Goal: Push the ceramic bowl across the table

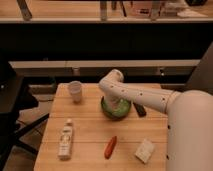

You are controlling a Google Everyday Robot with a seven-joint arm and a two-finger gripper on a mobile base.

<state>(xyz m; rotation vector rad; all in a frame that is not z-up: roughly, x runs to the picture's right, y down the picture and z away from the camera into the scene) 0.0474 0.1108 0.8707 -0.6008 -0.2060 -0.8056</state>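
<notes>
The ceramic bowl [107, 112], dark green and glossy, sits on the light wooden table [90, 132] a little right of the middle, towards the far edge. My white arm comes in from the right and bends down over the bowl. The gripper [115, 104] is shut and reaches down into the bowl or onto its rim. The wrist covers most of it and part of the bowl's inside.
A small whitish cup [75, 91] stands left of the bowl. A dark flat object [139, 109] lies just right of it. Nearer the front are a white bottle [65, 140], a red elongated item [110, 146] and a pale packet [145, 150]. A black chair [12, 102] stands at the left.
</notes>
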